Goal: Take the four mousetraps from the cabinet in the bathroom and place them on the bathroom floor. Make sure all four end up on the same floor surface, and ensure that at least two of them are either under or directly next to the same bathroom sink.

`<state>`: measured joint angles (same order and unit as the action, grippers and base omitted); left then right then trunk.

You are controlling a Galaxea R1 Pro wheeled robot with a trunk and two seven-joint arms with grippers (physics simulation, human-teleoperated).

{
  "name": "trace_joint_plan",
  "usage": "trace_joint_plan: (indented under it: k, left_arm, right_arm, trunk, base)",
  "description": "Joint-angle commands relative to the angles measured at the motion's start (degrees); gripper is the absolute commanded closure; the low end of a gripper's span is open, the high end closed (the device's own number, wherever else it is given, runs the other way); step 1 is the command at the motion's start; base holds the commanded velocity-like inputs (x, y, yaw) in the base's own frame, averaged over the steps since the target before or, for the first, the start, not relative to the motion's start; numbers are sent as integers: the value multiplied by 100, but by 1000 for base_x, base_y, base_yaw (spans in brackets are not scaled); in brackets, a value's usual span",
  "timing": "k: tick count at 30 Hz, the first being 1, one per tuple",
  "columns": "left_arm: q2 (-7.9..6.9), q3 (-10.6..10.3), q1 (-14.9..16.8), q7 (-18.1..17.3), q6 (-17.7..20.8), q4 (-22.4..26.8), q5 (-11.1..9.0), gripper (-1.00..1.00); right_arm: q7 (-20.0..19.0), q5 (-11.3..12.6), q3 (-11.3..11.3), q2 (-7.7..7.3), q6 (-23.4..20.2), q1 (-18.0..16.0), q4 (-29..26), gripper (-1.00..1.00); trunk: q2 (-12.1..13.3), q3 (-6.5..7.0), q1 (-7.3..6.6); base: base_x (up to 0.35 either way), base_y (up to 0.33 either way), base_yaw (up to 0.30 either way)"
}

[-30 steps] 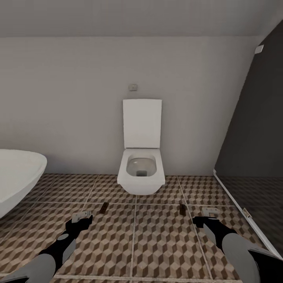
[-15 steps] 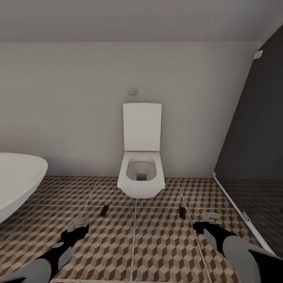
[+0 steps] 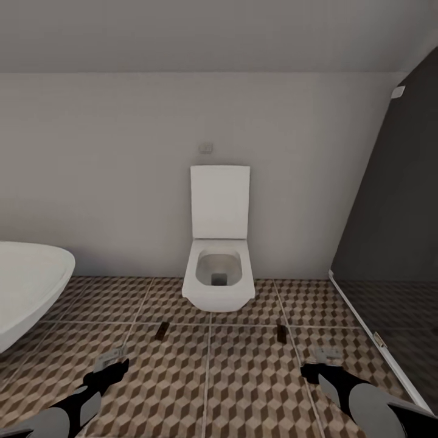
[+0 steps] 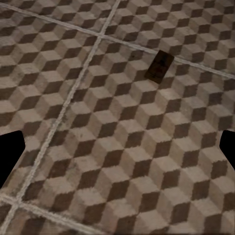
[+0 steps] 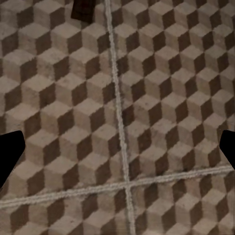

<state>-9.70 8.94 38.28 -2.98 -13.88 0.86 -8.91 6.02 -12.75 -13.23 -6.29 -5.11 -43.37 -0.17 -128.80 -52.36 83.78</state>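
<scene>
Low at the left, my left gripper (image 3: 111,359) hangs spread wide and empty over the bathroom floor (image 3: 243,377), the bathtub (image 3: 27,286) rim well off to its outer side. One mousetrap (image 3: 162,330) lies ahead on open tile, the other mousetrap (image 3: 281,333) in front of the toilet (image 3: 219,267). My right gripper (image 3: 327,358) hangs wide too, near the shower threshold (image 3: 377,340).

The head camera looks forward and down toward the toilet (image 3: 218,255). Both wrist cameras face the bathroom floor (image 3: 243,377) closely; each shares one mousetrap (image 4: 160,66) with the head view.
</scene>
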Motion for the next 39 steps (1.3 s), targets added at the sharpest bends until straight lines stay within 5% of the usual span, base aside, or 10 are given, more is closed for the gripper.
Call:
trace_joint_plan:
  k: [1,32,39]
  left_arm:
    - [-9,11,2,-34,-6,-21,-66,-100]
    - [-1,15,-251,-45,51,-74,-129,-100]
    - [0,14,-260,-45,367,-77,-129,-100]
  right_arm:
    - [13,-63,-42,2,-25,29,0,-100]
    - [13,-82,-31,35,15,824,20,-100]
    - [13,-75,-31,33,53,870,84,-100]
  trunk:
    - [39,13,-24]
    - [1283,570,-705]
    - [1563,696,-858]
  base:
    - [0,0,0]
    - [0,0,0]
    - [0,0,0]
